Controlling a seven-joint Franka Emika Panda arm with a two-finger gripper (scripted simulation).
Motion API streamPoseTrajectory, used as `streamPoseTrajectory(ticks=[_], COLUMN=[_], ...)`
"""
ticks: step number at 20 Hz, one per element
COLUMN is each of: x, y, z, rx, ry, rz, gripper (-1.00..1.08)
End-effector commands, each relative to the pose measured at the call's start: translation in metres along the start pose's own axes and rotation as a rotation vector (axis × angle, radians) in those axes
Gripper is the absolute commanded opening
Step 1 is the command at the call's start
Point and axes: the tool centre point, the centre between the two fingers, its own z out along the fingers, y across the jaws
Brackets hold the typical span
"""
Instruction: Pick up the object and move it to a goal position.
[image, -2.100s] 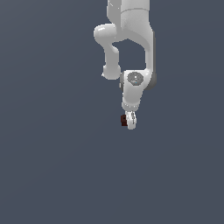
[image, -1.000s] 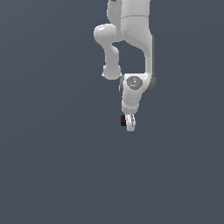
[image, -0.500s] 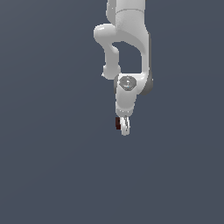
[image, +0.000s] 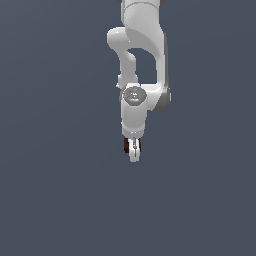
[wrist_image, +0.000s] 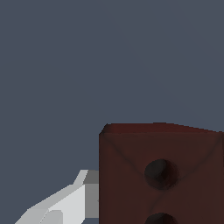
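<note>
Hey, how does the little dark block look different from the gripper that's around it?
Colour: the block is dark red-brown, while the gripper is white. Size: in the exterior view the block is much smaller than the gripper, showing only as slivers either side of it. Surface: in the wrist view the block's face bears round dark dimples, whereas the finger is plain and faceted. Both sit together at the arm's lower end.

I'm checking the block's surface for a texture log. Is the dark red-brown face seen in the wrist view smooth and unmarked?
No. The dark red-brown block shows round dark dimples and diagonal creases on the face toward the camera.
</note>
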Motion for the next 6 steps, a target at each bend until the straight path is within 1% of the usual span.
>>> streamPoseTrajectory(ticks=[1, 6], x=[0.0046, 0.0064], y=[-0.0063, -0.0097], z=[-0.0045, -0.0057], rx=[0.001, 0.001], ry=[0.0, -0.001], rz=[-0.001, -0.001], gripper=[-1.0, -1.0])
